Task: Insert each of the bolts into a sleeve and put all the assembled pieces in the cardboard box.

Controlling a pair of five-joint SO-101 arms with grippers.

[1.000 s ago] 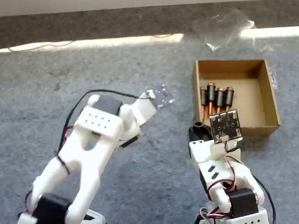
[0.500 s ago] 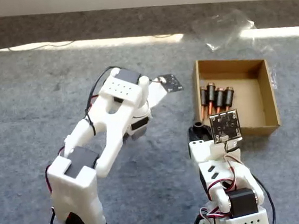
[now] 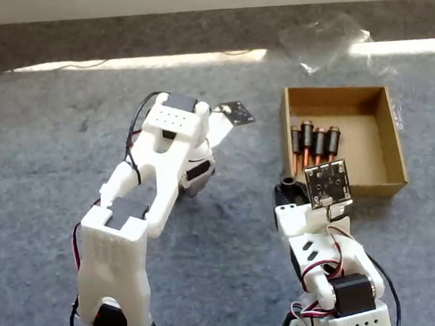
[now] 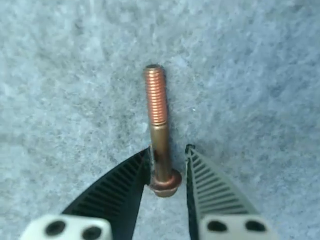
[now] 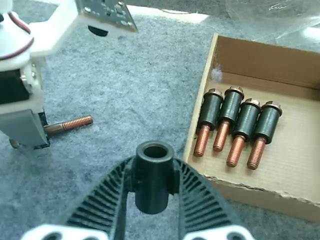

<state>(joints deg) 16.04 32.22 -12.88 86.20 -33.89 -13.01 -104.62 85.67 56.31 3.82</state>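
Note:
My left gripper [image 4: 167, 148] is part open around a copper bolt [image 4: 159, 125] near its head, the threaded end sticking out past the fingertips on the grey carpet. In the right wrist view the same bolt [image 5: 70, 124] points sideways out of the left gripper [image 5: 29, 131], on the carpet. My right gripper [image 5: 153, 167] is shut on a black sleeve [image 5: 152, 195], held upright with its bore showing, just in front of the cardboard box [image 5: 260, 55]. Seen from above, the sleeve [image 3: 289, 181] sits beside the box [image 3: 335, 92]. Several assembled pieces [image 3: 315, 143] lie in the box.
A crumpled clear plastic bag [image 3: 325, 39] lies beyond the box. Grey carpet spreads to the left of both arms. The left arm [image 3: 157, 177] stretches diagonally across the middle, its wrist camera board [image 3: 237, 113] close to the box's far-left corner.
The left arm has lowered its gripper toward the carpet. The right arm and its sleeve have stayed still.

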